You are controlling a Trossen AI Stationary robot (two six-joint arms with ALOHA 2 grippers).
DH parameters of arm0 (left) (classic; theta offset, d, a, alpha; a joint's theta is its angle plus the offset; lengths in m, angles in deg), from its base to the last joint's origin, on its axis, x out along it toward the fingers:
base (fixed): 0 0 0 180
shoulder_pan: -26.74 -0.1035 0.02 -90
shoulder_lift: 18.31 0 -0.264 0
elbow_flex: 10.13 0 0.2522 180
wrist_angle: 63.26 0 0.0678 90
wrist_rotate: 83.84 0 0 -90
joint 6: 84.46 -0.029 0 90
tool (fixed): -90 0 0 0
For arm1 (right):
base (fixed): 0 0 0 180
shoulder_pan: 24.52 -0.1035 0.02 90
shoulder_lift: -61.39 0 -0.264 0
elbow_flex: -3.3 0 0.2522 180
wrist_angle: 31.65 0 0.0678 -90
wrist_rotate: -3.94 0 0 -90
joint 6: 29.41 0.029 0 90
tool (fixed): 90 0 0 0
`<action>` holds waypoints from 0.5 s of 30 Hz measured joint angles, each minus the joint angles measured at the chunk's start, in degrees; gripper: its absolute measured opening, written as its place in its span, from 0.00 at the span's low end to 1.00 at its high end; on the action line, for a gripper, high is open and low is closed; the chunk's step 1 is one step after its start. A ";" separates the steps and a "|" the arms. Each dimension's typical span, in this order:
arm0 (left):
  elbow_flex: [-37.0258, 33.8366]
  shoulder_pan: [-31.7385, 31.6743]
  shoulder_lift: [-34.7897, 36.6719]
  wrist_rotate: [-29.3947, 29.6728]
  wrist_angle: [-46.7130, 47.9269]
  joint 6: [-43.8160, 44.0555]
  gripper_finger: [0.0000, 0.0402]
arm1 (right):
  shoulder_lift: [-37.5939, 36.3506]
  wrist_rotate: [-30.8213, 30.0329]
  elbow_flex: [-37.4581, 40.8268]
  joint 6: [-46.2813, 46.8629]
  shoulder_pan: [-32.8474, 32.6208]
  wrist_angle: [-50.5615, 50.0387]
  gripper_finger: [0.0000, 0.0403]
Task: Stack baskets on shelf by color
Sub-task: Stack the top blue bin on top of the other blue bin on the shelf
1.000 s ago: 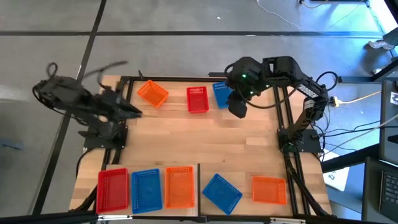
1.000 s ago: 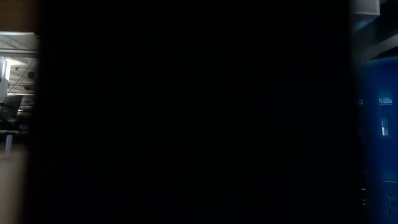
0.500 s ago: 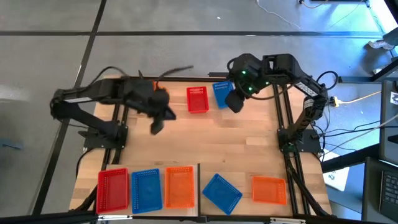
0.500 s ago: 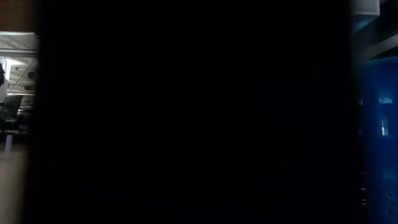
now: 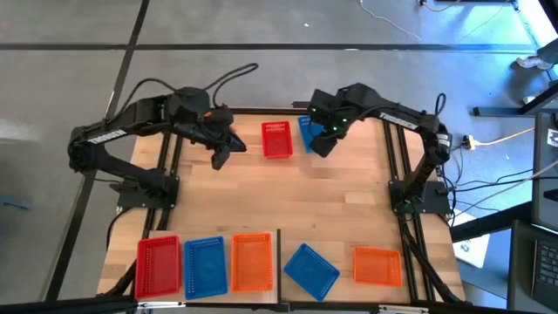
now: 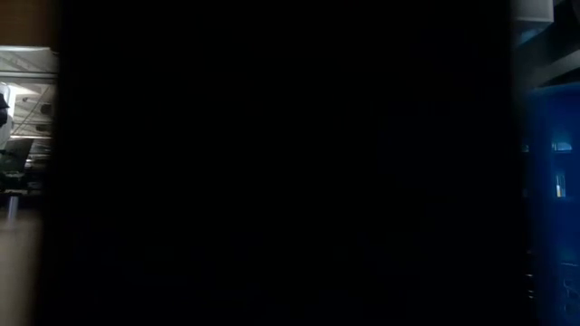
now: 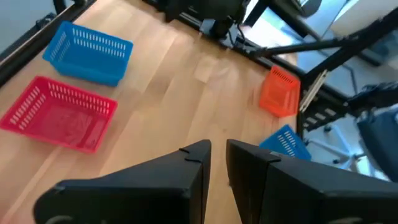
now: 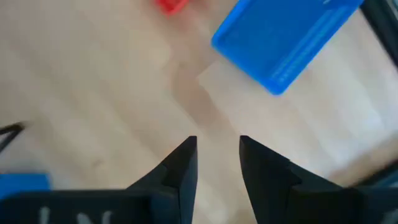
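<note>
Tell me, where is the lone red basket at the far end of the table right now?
In the high view, the red basket sits at the table's far edge, near the middle. The left gripper is on one side, and a blue basket and the right gripper on the other.

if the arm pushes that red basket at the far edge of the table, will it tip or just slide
Probably slide: the red basket sits low and flat on the smooth wooden table. Its thin mesh walls, clear in the left wrist view, suggest it is light and may skid or turn easily. The walls may flex slightly under a pinch.
</note>
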 joint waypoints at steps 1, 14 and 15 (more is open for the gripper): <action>0.01 0.00 0.41 0.02 -0.20 0.38 0.11 | 0.00 -0.13 2.31 -2.13 0.71 3.27 0.29; -0.01 0.02 4.68 0.05 -0.99 3.43 0.11 | 0.00 3.26 25.15 -46.06 6.24 26.72 0.29; -0.01 0.02 4.87 0.09 -1.01 3.43 0.11 | 0.00 3.36 26.58 -47.62 6.60 28.85 0.29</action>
